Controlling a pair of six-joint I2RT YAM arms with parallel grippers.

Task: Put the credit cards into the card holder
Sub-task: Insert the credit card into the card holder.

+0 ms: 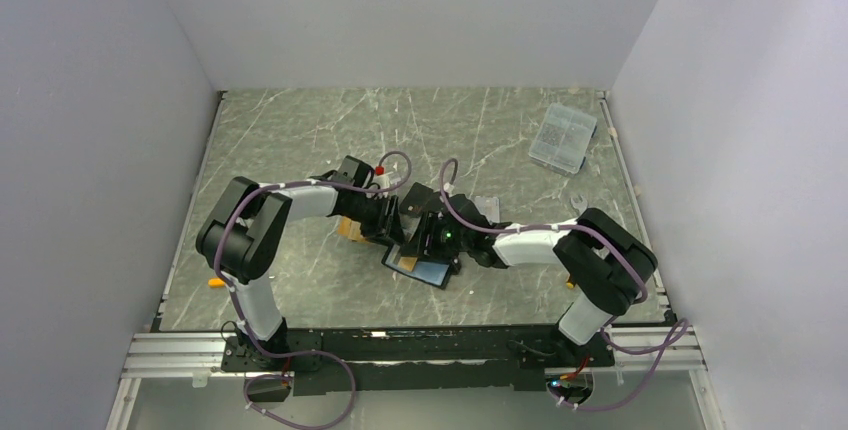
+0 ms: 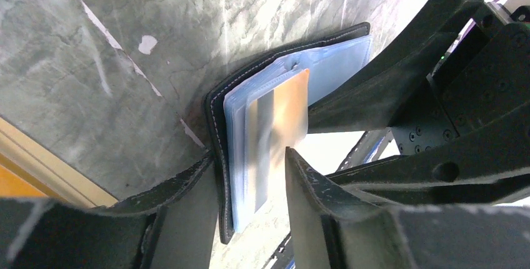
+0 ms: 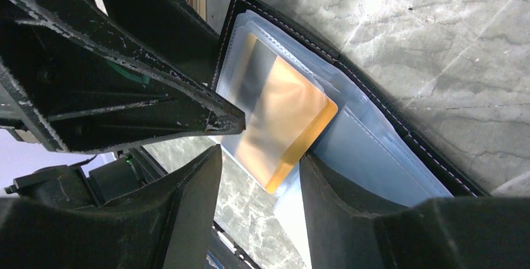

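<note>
The card holder point(image 2: 215, 103) point(image 3: 381, 116) point(image 1: 432, 272) lies open on the marble table, its light blue lining up. An orange-gold credit card point(image 2: 284, 109) point(image 3: 284, 122) sits partly inside one of its clear sleeves and sticks out toward the fold. My left gripper point(image 2: 249, 175) point(image 1: 392, 225) straddles the holder's edge and the card. One finger touches the black cover, the other stands clear, so it is open. My right gripper point(image 3: 261, 162) point(image 1: 425, 240) is open too, with the card's free corner between its fingers. A black card point(image 1: 420, 197) lies just behind both grippers.
A clear plastic box point(image 1: 562, 137) stands at the back right. A tan flat block point(image 1: 349, 228) point(image 2: 19, 169) lies under the left arm, close to the holder. The two grippers crowd each other over the holder, with white walls on three sides.
</note>
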